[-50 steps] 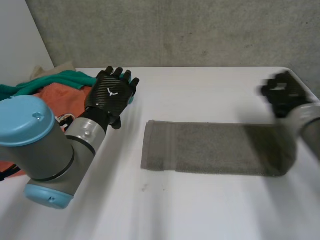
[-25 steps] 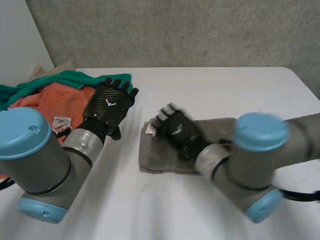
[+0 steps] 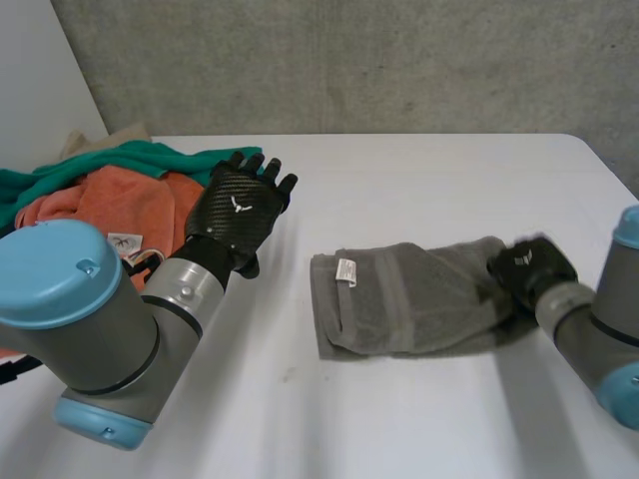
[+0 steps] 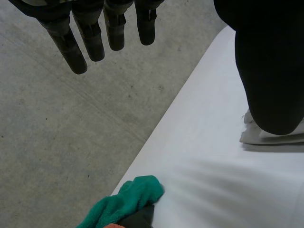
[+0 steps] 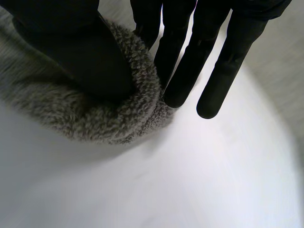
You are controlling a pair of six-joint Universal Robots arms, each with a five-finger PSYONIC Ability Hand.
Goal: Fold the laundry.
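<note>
Since a second ago the left hand [image 3: 240,208] has edged toward the grey towel [image 3: 409,299], fingers straight, holding nothing. That towel, then a long flat strip, now lies bunched on the table [image 3: 419,170]. At its right end the right hand [image 3: 527,267] pinches it under the thumb. Soft, light, limp: corners likely grip best.

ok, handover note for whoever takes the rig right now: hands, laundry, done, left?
Left hand: open, holding nothing, raised beside the unfolded pile.
Right hand: pinches the right end of the grey towel between thumb and fingers.
Laundry: the towel lies mid-table, doubled over and rumpled, label up at its left end. The teal cloth and orange cloth are heaped at the table's left edge.
Done: the towel looks partly folded.
Left: square and finish the towel, then fold the pile.
</note>
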